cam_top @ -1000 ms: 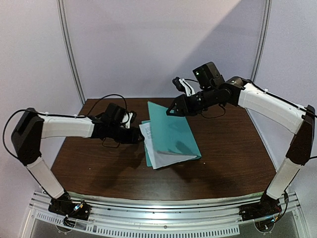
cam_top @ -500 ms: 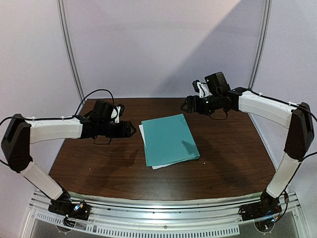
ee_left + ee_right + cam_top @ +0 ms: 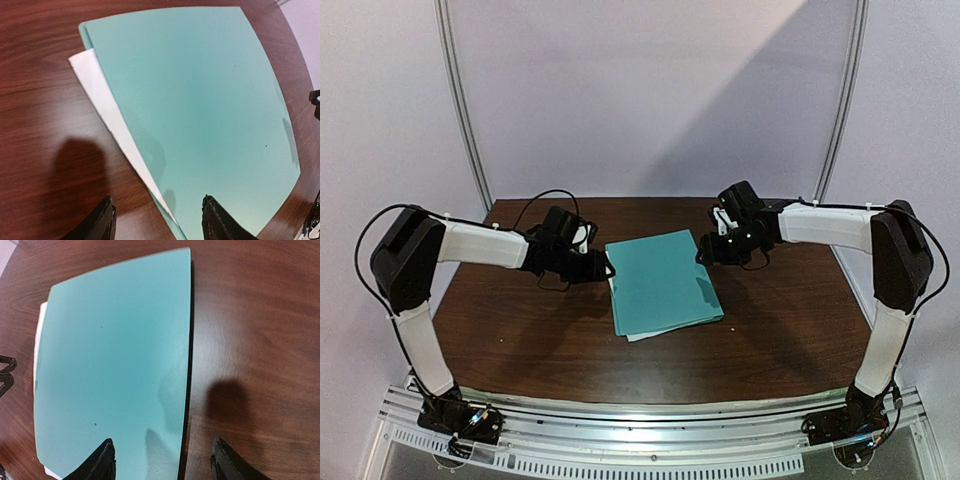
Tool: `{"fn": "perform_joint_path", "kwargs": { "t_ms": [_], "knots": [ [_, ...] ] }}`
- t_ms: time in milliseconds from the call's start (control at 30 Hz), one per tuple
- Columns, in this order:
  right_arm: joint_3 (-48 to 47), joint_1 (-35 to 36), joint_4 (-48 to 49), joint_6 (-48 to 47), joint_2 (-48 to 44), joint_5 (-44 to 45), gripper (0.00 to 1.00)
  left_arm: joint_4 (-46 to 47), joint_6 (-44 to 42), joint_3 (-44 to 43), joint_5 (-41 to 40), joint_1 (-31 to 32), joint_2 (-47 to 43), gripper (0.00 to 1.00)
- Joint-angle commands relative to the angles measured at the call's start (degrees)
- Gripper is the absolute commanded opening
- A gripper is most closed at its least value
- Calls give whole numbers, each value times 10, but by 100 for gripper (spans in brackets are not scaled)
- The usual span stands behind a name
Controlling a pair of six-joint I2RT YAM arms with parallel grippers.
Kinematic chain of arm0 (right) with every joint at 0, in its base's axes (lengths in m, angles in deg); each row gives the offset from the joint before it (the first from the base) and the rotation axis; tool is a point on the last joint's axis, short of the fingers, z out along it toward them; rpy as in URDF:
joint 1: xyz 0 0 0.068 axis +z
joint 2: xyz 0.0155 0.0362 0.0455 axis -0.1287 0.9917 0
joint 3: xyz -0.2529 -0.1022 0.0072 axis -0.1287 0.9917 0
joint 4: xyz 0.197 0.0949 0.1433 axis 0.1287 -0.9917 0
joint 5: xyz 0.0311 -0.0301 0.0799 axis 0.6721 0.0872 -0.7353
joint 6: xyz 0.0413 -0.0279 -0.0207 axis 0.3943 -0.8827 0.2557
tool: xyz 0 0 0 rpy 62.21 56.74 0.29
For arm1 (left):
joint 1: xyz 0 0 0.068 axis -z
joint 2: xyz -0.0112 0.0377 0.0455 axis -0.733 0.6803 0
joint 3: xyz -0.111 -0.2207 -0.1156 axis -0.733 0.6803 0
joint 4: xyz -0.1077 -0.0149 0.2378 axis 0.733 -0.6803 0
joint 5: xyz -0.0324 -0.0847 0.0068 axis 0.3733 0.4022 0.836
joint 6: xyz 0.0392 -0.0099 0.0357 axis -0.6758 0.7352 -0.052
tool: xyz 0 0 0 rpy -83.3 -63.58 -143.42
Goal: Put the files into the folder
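Bench [image 3: 770, 320]: dark wood, carrying the folder near its middle.

Folder [image 3: 660, 282]: teal, lying flat and shut. Its long axis runs from the far side toward the arm bases, with the near end skewed a little to the right.

Files [image 3: 105, 107]: inside the folder, except for a narrow white strip poking out along the folder's left long edge. A sliver also shows at the folder's near left corner. Only white paper is visible, so which sheet it belongs to cannot be told.

Left hand [image 3: 603, 268]: just beside the folder's left long edge, toward its far end, low over the bench. The fingers are spread with nothing between them, and they straddle the line where the white strip meets the teal cover.

Right hand [image 3: 705, 252]: just beside the folder's right long edge, also toward its far end. The fingers are spread and empty, and no paper shows on that side.

Deciding relation: the protruding strip lies on the folder's left, directly under the left hand and across the whole folder from the right hand.

Judgement: the task looks nearly done. Any tidying nudge would go rightward, across the folder's short axis, and the left hand is the nearer one for it.
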Motion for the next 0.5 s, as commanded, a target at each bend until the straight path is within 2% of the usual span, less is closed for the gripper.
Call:
{"fn": "perform_joint_path", "kwargs": {
  "t_ms": [0, 200, 467],
  "knots": [
    [33, 2, 15, 14, 21, -12, 58, 4, 3, -30, 14, 16, 35, 57],
    [71, 1, 43, 30, 23, -41, 46, 0, 4, -53, 20, 26, 73, 53],
    [110, 1, 70, 42, 17, -69, 42, 3, 9, -66, 24, 38, 96, 49]
  ]
}}
